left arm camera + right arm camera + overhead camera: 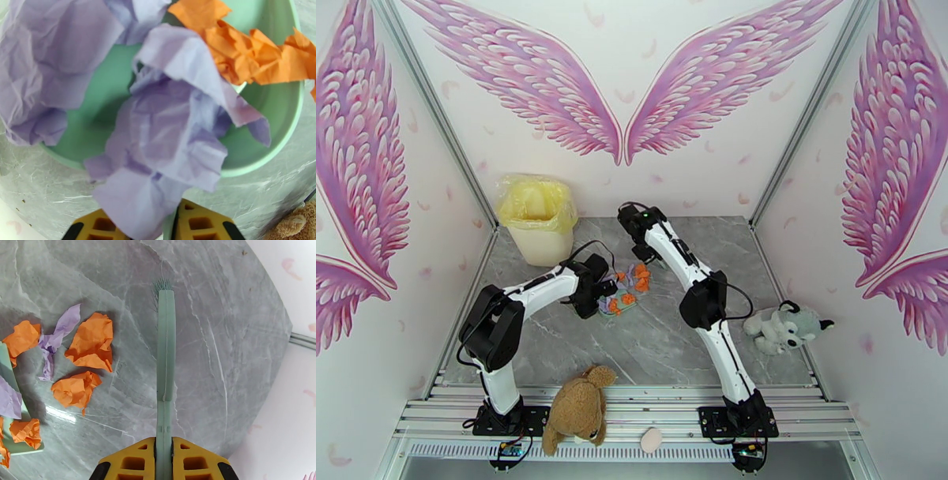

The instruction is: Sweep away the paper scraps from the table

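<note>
Grey marble tabletop [671, 347], a silver metal frame [671, 408] along its near edge, and white walls painted with pink wings closing in the other three sides. At the near edge, between the two arm bases, a brown plush toy [579, 409] slumps over the rails. A small pale pink lump [652, 440] lies just to its right. Beyond them a broad stretch of bare marble runs between the arms up to the middle of the tabletop. A grey-and-white plush dog [784, 328] sits against the right edge, near the right arm's elbow but apart from it.

At the middle, the left gripper [148, 215] has its yellow fingers drawn in on the thin handle of a mint-green dustpan [276, 102], which lies flat on the marble. Paper scraps [170, 130] are heaped in the pan, crumpled purple and orange wads, and one purple wad spills over the rim toward the fingers. Just past the pan more scraps lie loose on the marble: three orange wads and a purple strip.

Beside those, the right gripper [164, 449] is clamped tight on a green brush [166, 350], bristles at the end away from the fingers. I cannot tell whether they touch the marble. Bare marble runs from the brush to the wall on the side away from the scraps.

In the far left corner stands a cream bin [537, 217] lined with a yellow bag, well apart from the pan.
</note>
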Robot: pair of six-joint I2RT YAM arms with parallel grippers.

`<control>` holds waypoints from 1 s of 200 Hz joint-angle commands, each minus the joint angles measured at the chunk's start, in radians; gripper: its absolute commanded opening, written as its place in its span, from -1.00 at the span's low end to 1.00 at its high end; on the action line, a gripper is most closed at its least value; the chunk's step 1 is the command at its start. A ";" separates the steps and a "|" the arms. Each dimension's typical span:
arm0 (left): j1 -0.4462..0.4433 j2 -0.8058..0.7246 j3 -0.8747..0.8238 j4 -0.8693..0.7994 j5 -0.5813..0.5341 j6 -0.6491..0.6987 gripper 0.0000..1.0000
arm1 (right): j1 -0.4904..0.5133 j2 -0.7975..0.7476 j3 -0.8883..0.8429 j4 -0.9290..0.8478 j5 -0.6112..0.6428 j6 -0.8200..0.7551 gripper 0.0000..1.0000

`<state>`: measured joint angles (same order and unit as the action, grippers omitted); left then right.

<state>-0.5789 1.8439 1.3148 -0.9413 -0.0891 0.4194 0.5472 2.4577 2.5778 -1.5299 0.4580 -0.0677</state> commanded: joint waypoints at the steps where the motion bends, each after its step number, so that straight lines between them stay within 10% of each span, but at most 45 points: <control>1: 0.003 0.006 -0.002 -0.038 0.027 0.009 -1.00 | 0.016 -0.033 -0.052 0.002 0.031 -0.009 -1.00; 200: 0.077 0.091 0.061 -0.076 0.068 0.064 -1.00 | 0.107 -0.048 -0.144 0.035 -0.114 0.006 -1.00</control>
<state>-0.5068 1.8984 1.3388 -1.0126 -0.0589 0.4599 0.6147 2.4401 2.4729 -1.5009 0.4210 -0.0692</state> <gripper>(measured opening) 0.279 0.141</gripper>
